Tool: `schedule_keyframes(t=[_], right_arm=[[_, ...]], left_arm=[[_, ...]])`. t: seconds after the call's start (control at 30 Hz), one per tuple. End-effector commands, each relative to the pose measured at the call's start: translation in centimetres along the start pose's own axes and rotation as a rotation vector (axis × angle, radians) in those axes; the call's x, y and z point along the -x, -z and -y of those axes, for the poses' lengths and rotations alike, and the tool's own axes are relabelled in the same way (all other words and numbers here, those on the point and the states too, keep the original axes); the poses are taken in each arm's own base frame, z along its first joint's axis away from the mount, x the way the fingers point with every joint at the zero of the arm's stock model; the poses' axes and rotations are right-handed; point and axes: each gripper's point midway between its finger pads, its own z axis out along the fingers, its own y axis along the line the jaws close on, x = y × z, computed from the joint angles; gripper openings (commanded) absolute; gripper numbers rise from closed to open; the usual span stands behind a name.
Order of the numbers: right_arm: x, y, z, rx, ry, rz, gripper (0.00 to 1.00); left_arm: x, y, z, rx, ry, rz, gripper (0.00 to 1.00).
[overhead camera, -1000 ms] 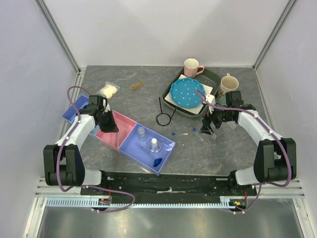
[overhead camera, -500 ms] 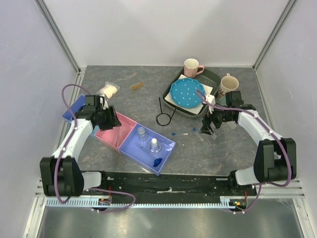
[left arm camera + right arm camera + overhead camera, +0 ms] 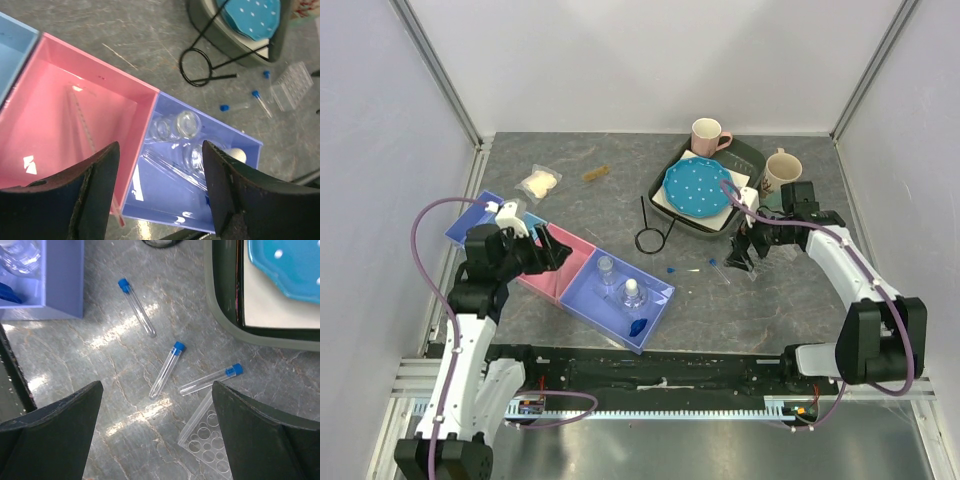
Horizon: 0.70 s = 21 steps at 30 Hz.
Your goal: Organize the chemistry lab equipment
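A robot test bench: white panel walls (image 3: 640, 60) and aluminium posts (image 3: 438, 75) enclose a grey stone-patterned tabletop (image 3: 800, 300) strewn with clear blue-capped tubes (image 3: 166, 369).

The grey counter (image 3: 800, 300) carries a purple bin (image 3: 603, 326), with a pink bin (image 3: 570, 262) touching its left side. Right of the purple bin lie three blue-capped tubes (image 3: 164, 369) and a clear rack (image 3: 210, 440); behind it, a black wire ring (image 3: 210, 26).
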Motion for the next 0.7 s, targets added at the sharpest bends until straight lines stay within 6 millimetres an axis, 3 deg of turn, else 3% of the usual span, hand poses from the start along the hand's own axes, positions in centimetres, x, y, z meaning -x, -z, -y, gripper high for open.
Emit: schedule_keyframes(t=[0.0, 0.17, 0.37, 0.47, 0.67], right_arm=[[3.9, 2.6, -1.6, 0.019, 0.035, 0.084, 0.98], [4.1, 2.9, -2.3, -0.010, -0.036, 0.088, 0.97], [3.0, -0.1, -2.5, -0.105, -0.019, 0.012, 0.94], [2.3, -1.5, -2.5, -0.115, -0.024, -0.017, 0.91], [1.2, -2.0, -2.3, -0.123, -0.022, -0.047, 0.90]], left_arm=[[0.7, 1.2, 3.3, -0.184, -0.080, 0.067, 0.74], [0.7, 2.6, 4.3, -0.219, -0.093, 0.091, 0.73], [1.0, 4.6, 4.9, -0.221, -0.110, 0.202, 0.76], [1.1, 4.4, 4.7, -0.216, -0.116, 0.191, 0.76], [0.7, 3.9, 4.4, -0.206, -0.095, 0.171, 0.76]])
